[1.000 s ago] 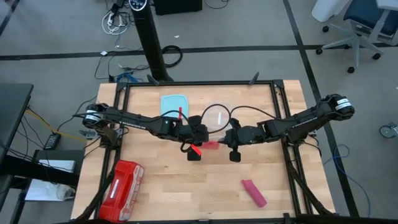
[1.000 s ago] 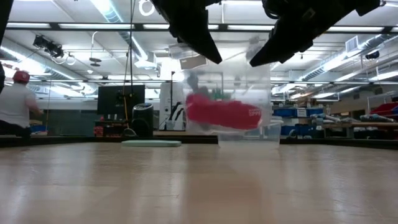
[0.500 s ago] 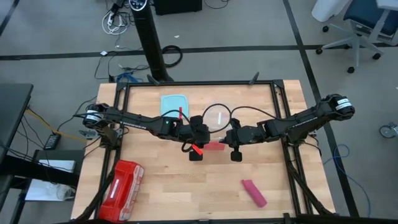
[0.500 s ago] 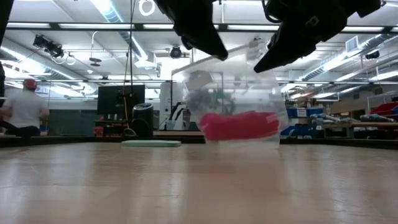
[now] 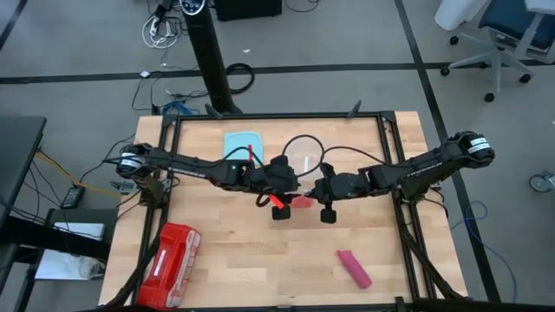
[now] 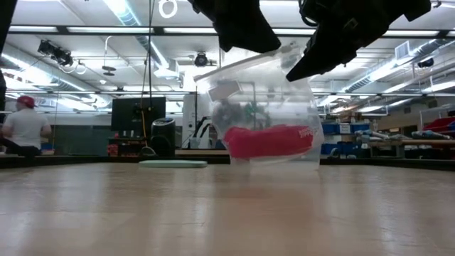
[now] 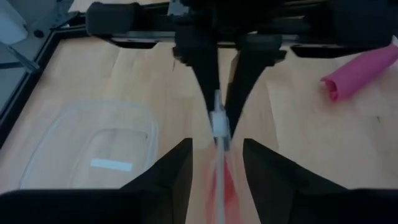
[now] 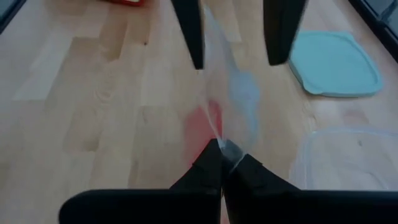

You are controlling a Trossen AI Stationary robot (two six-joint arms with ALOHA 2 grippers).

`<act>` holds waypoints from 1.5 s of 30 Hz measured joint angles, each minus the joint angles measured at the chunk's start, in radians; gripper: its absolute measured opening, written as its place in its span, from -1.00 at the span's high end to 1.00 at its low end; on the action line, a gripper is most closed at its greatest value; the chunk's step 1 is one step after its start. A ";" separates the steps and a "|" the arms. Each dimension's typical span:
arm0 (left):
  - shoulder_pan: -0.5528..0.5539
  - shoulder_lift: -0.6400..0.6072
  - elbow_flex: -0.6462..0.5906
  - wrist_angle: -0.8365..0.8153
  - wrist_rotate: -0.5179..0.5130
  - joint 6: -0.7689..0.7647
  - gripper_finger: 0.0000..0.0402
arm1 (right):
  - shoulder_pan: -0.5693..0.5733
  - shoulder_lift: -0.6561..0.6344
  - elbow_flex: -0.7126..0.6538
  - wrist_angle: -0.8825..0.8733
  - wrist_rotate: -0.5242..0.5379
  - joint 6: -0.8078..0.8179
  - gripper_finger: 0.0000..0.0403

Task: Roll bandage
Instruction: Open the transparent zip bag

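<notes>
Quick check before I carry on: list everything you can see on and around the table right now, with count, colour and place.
Clear plastic bag: one, see-through, held up above the table centre, a red item inside at its bottom.
Bandage: one, pink roll, lying on the table's near right part.
Red case: one, glossy red, near left corner.
Lid: one, pale teal, far side, left of centre.
Clear container: one, transparent, far centre.
Table: one, light wood, black frame.
Person: one, red cap, far in the room in the low view.
Left tool: one, dark, at the bag, fingers open.
Right tool: one, dark, shut on the bag's top edge.
</notes>
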 joint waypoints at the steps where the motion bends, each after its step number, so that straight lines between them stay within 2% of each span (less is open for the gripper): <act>1: 0.002 0.002 0.000 -0.002 0.000 0.000 0.27 | 0.000 0.000 0.000 0.001 0.000 0.000 1.00; 6: 0.005 0.003 0.000 -0.019 -0.022 0.011 0.41 | -0.001 0.000 0.000 0.020 -0.004 -0.012 1.00; 13: 0.005 0.003 0.001 -0.042 -0.034 0.038 0.89 | -0.001 0.000 0.000 0.026 -0.006 -0.018 0.99; 15: 0.005 0.003 0.001 -0.053 -0.033 0.039 0.96 | -0.001 0.000 0.000 0.042 -0.006 -0.018 0.98; 21: 0.005 0.003 0.001 -0.082 -0.034 0.039 0.99 | -0.001 0.000 0.000 0.052 -0.007 -0.020 0.89; 28: 0.005 0.003 0.001 -0.095 -0.056 0.040 0.99 | -0.010 0.000 0.000 -0.045 -0.027 0.045 0.71; 36: 0.005 0.003 0.001 -0.095 -0.056 0.040 1.00 | -0.045 -0.005 0.001 0.055 -0.049 0.010 0.53; 41: 0.005 0.003 0.001 -0.095 -0.055 0.040 1.00 | -0.054 -0.005 0.001 0.067 -0.050 0.001 0.58; 45: 0.005 0.003 0.001 -0.095 -0.036 0.040 1.00 | -0.053 -0.005 0.001 0.075 -0.051 -0.021 0.82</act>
